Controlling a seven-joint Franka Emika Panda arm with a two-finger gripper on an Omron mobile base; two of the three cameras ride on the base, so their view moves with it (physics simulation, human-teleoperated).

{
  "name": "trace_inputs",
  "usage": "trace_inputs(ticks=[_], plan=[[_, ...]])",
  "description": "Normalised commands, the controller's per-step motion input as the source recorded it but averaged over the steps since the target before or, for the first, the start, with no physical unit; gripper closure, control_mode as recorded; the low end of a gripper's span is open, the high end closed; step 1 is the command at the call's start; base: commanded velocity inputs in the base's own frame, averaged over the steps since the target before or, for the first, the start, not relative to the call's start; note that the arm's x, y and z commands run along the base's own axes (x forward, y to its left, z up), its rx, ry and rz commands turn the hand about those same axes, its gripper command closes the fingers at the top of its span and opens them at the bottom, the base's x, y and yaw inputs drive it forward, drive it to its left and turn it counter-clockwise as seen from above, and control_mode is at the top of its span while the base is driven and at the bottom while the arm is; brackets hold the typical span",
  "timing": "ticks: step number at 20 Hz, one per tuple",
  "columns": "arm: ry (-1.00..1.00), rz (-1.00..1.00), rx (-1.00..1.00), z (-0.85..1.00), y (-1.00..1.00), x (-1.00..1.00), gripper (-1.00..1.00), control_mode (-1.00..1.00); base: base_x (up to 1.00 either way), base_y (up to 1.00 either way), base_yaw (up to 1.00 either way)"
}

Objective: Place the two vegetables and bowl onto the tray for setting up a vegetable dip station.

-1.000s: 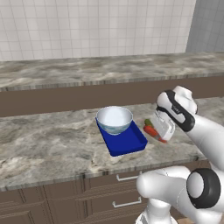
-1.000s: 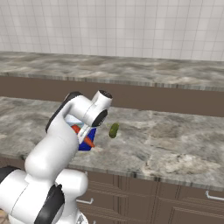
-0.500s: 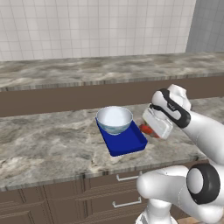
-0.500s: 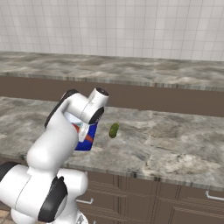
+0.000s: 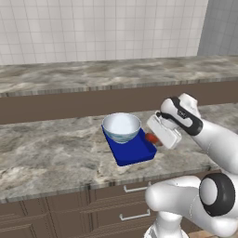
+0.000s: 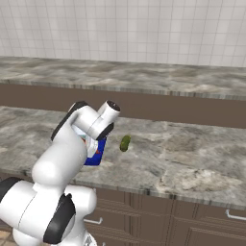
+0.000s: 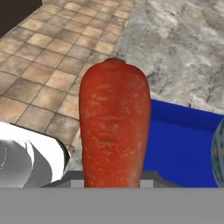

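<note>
Sitting already in the far half of the tray (image 5: 135,153), the bowl (image 5: 121,127) is done. The gripper (image 5: 155,138) has its jaws closed on the carrot (image 7: 114,127) and holds it at the tray's right edge, not yet released. The cucumber (image 6: 125,142) lies on the counter (image 6: 192,158), apart from the tray, and is left to fetch.

No text, label, brand, number or sign can be read anywhere in these views: nothing is printed on the grey marbled stone counter (image 5: 56,153), the pale tiled wall (image 5: 93,28) or the brown wooden drawer fronts (image 5: 69,209).
</note>
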Motion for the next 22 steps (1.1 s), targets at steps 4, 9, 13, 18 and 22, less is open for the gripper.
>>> trace_inputs(ticks=[4, 9, 13, 18, 22], plan=[[-0.06, 0.01, 0.07, -0.12, 0.18, 0.13, 1.00, -1.00, 0.00, 0.00, 0.00], [0.00, 0.00, 0.04, -0.10, 0.06, 0.17, 1.00, -1.00, 0.00, 0.00, 0.00], [0.00, 0.00, 0.04, -0.10, 0.00, 0.20, 1.00, -1.00, 0.00, 0.00, 0.00], [0.00, 0.00, 0.06, -0.15, 0.01, 0.19, 1.00, -1.00, 0.00, 0.00, 0.00], [0.00, 0.00, 0.07, -0.17, 0.07, 0.11, 1.00, -1.00, 0.00, 0.00, 0.00]])
